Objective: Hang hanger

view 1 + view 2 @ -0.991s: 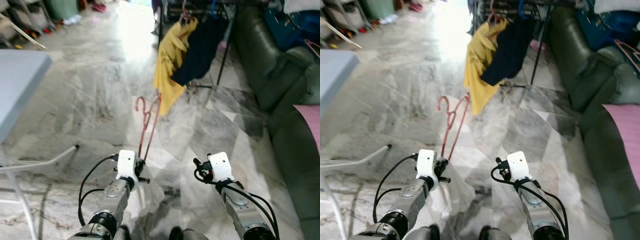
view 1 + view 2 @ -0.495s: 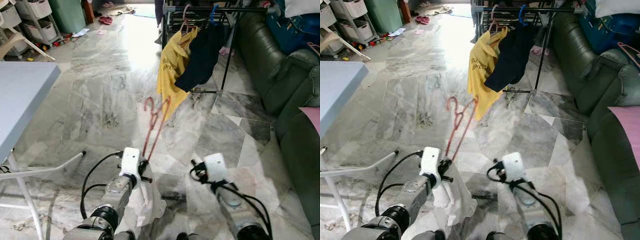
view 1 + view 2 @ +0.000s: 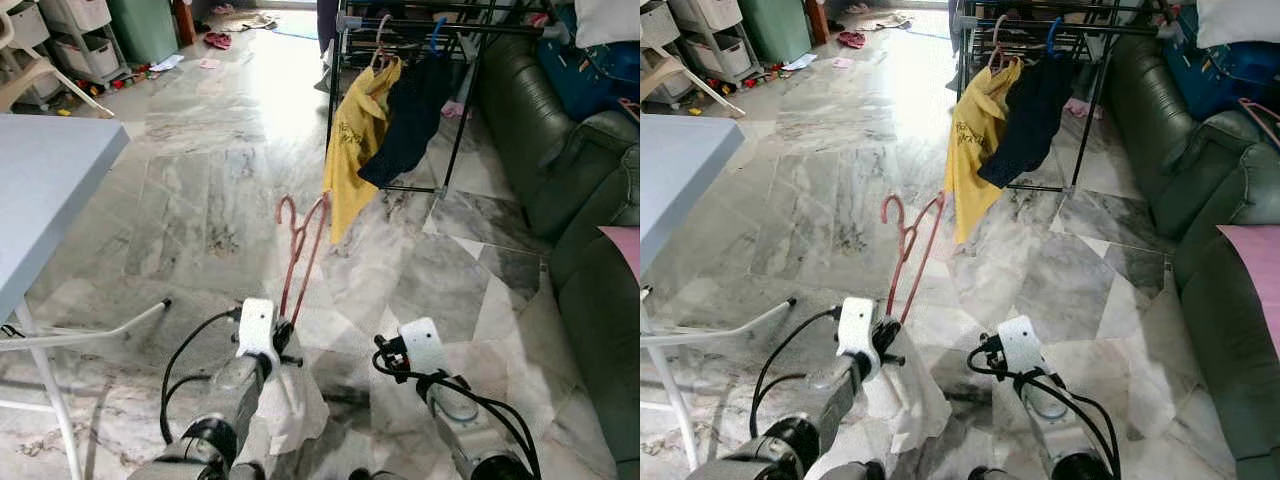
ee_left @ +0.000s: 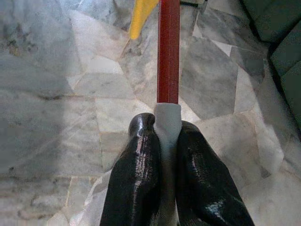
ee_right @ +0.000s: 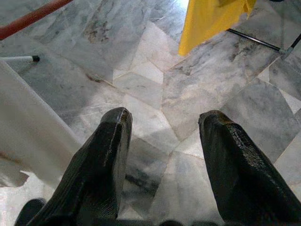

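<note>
From the head views, the left gripper [image 3: 281, 333] is clenched on the low end of a red hanger [image 3: 303, 250], which rises forward over the marble floor [image 3: 200, 200] with its hook uppermost, pointing toward the clothes rack [image 3: 440, 20]. A white cloth [image 3: 290, 395] droops from the hanger's gripped end beside the left arm. The floor between the robot and the rack lies open — a broad lane of grey marble. On the rack hang a yellow shirt [image 3: 358, 140] and a dark garment [image 3: 410, 115], side by side, touching. A green sofa [image 3: 560, 150] edges the lane on the right; the corner of a grey table [image 3: 50, 190], with its white leg [image 3: 90, 330] slanting across the floor, edges it on the left. Storage bins [image 3: 75, 30] stand far back on the left. The right gripper [image 3: 992, 350] hovers high over the floor, near the left one.

In the left wrist view, the two black fingers [image 4: 136, 179] press together on the hanger's pale sleeve [image 4: 167, 122], the red bar running straight out over the tiles.

In the right wrist view, the fingers [image 5: 106, 155] stand well apart — released, grasping nothing — above bare marble, with the yellow shirt's hem ahead and the rack's black foot [image 5: 258, 40] beside it.
</note>
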### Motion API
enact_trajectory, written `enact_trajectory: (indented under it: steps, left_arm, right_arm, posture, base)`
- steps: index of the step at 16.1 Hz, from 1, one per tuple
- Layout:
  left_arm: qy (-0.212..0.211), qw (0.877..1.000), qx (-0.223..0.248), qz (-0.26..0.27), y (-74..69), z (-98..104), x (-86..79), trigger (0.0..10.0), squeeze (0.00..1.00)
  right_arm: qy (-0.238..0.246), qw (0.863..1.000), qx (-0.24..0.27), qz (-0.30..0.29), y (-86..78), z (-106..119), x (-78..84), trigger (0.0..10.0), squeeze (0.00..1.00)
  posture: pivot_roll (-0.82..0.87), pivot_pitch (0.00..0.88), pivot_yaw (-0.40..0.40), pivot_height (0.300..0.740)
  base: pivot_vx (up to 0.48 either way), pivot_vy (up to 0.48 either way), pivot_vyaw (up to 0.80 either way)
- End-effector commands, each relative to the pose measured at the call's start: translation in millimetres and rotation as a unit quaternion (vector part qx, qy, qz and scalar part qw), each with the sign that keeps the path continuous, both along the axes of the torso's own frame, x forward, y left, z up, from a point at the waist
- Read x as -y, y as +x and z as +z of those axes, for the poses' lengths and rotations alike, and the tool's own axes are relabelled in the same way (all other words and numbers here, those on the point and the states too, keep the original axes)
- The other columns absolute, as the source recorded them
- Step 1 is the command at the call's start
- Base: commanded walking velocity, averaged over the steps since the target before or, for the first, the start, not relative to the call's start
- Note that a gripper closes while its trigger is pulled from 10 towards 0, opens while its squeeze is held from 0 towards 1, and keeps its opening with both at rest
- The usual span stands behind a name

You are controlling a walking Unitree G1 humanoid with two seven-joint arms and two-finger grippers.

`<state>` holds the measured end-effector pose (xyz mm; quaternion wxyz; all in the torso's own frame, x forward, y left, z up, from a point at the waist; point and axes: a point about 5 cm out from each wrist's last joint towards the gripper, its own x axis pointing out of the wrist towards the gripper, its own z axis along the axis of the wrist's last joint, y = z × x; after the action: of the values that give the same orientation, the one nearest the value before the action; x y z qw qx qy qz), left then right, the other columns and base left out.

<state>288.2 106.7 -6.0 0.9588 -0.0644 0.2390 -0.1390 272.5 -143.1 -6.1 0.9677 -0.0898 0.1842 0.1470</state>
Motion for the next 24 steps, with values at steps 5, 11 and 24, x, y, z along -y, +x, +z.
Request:
enact_trajectory:
  steps: [5, 11, 24]
  left_arm:
    - [-0.007, 1.0, 0.007, 0.004, -1.4, -0.2, -6.3, 10.0, 0.0]
    - [-0.025, 1.0, 0.013, -0.009, -0.8, 2.0, -2.7, 10.0, 0.0]
    - [-0.08, 0.993, 0.016, -0.082, -7.9, 2.3, 13.7, 10.0, 0.0]
  right_arm:
    - [0.01, 0.999, 0.022, -0.023, 1.5, 4.3, 3.5, 10.0, 0.0]
    - [0.023, 0.999, 0.025, -0.04, -2.4, 4.2, 11.4, 10.0, 0.0]
    - [0.017, 0.999, 0.015, -0.03, -5.8, 1.4, 10.2, 10.0, 0.0]
  posture:
    - [-0.08, 0.115, -0.012, 0.74]
    - [-0.09, 0.126, -0.023, 0.74]
    - [-0.1, 0.13, -0.019, 0.74]
  base:
    - [0.0, 0.0, 0.0]
    - [0.0, 0.0, 0.0]
    - [0.047, 0.0, -0.54]
